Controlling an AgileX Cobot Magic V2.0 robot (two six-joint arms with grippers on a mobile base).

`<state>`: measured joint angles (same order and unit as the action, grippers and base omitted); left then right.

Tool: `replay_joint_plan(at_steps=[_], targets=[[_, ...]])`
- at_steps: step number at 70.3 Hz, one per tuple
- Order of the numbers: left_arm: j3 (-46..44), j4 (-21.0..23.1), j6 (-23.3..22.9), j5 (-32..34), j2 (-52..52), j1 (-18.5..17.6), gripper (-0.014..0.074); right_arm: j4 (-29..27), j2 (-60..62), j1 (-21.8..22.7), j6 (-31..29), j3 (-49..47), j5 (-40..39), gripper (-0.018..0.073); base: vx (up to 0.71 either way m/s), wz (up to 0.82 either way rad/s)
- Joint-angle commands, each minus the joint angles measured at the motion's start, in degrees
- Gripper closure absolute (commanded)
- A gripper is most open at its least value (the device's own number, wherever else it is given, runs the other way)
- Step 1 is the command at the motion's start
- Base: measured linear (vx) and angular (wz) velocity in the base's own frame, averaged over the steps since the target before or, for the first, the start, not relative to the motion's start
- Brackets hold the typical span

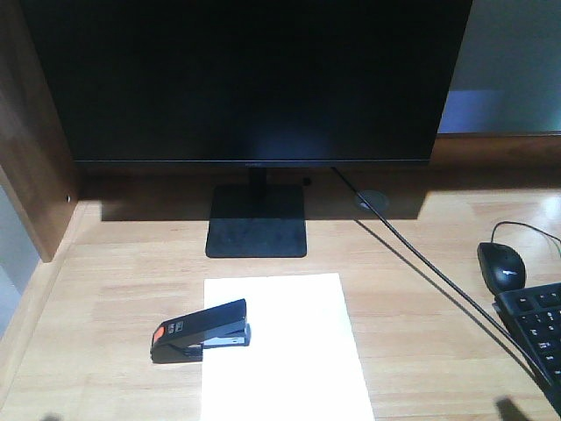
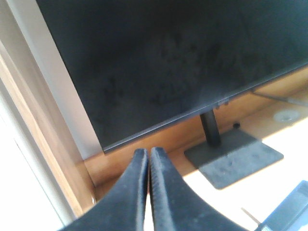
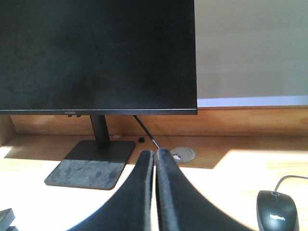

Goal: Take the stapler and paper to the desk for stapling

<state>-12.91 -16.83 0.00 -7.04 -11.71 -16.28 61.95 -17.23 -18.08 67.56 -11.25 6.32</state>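
Note:
The black stapler [image 1: 201, 331] with an orange-red rear patch lies on the desk [image 1: 105, 289], its front end over the left edge of the white paper [image 1: 282, 346]. The paper lies flat in front of the monitor stand. In the left wrist view my left gripper [image 2: 149, 153] is shut with nothing between its fingers, raised and pointing at the monitor's lower left corner. My right gripper [image 3: 155, 154] is shut and empty too, aimed at the desk's round grommet [image 3: 183, 154]. A dark corner of the stapler [image 3: 6, 217] shows at the lower left of the right wrist view.
A large black monitor [image 1: 250, 79] on a flat stand [image 1: 257, 230] fills the back. A cable [image 1: 412, 254] runs diagonally to the right. A black mouse [image 1: 501, 266] and a keyboard [image 1: 536, 329] sit at the right edge. A wooden side panel [image 1: 31, 149] walls the left.

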Motion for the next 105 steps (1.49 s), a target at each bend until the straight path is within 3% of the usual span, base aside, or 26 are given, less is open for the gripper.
replay_joint_plan(at_steps=[1, 49, 57, 65, 71, 84, 105], targets=[[-1.57, 0.51, -0.43, 4.46, -0.38, -0.06, 0.0603, 1.12, -0.50, 0.26, -0.44, -1.65, -1.27, 0.0569, 0.00, 0.00], [-1.57, 0.63, -0.43, 3.80, -0.38, -0.06, 0.0603, 1.12, -0.50, 0.26, -0.44, -1.65, -1.09, 0.0569, 0.00, 0.00], [-1.57, 8.55, 0.49, 4.21, -0.38, -0.06, 0.0603, 1.12, -0.50, 0.26, -0.44, -1.65, -1.09, 0.0569, 0.00, 0.00], [-1.57, 15.72, 8.44, 4.88, -0.38, -0.06, 0.0603, 1.12, -0.50, 0.26, -0.44, -1.65, -1.09, 0.0569, 0.00, 0.00], [-1.57, 20.61, 10.76, 4.83, -0.38, -0.06, 0.0603, 1.12, -0.50, 0.26, -0.44, -1.65, -1.09, 0.0569, 0.00, 0.00], [-1.52, 20.69, 9.98, 4.83, -0.38, 0.67, 0.0603, 1.12, -0.50, 0.26, -0.44, -1.65, -1.09, 0.0569, 0.00, 0.00], [0.82, 20.91, 8.46, 3.62, 5.39, 9.61, 0.0603, 1.12, -0.50, 0.26, -0.44, -1.65, -1.09, 0.0569, 0.00, 0.00]])
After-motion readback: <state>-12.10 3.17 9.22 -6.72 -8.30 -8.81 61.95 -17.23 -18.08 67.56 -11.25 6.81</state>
